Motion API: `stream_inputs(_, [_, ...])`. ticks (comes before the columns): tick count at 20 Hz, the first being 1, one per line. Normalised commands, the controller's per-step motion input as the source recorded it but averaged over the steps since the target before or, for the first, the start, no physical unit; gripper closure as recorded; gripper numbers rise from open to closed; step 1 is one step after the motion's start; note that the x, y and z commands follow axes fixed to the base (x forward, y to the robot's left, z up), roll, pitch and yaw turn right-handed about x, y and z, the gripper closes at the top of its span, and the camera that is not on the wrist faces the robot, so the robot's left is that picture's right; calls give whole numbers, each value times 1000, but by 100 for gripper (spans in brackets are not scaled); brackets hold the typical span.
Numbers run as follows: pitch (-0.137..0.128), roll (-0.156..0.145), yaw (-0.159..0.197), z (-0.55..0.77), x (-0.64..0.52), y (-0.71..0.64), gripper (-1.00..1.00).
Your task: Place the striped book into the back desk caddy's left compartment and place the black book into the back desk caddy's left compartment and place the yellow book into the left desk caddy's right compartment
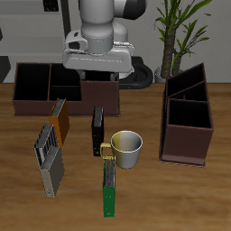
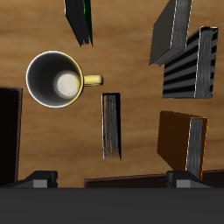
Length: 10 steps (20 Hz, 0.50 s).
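— Dark brown walls on both caddies, right? What shape are they?

— Yes. Each is a plain, matte open box split into several compartments. The back desk caddy (image 1: 52, 87) sits at the far edge of the wood-grain worktop (image 1: 144, 194), below the arm. The left desk caddy (image 1: 187, 119) stands apart at the side, in front of a potted plant (image 1: 180, 27).

— And the books?

— All thin slabs. The striped book (image 1: 46, 147) has grey and black bands. It lies near the back caddy's front, just beside a plain grey book (image 1: 51, 177) that is nearer the front edge. The yellow book (image 1: 60, 118) looks amber-orange with a dark spine, and it is close to that caddy's front wall. The black book (image 1: 97, 131) stands on edge towards the middle, narrow and glossy, with pale page edges in the wrist view. A green book (image 1: 109, 189) lies nearest the front edge. None of them is in a compartment.

— Anything round?

— A cream mug (image 1: 128, 149) with a yellow handle, upright beside the black book.

— The end effector?

— The end effector (image 2: 109, 180) is spread wide. Its two dark fingertips (image 2: 39, 181) are far apart and hold nothing. It hangs above the worktop by the back caddy's front wall, over the black book, and touches no object.
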Motion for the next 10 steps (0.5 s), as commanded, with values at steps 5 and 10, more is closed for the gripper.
stream_inputs(5, [-6, 26, 16, -30, 69, -267, -100])
stream_inputs(10, [-18, -7, -31, 29, 221, -365, -100])
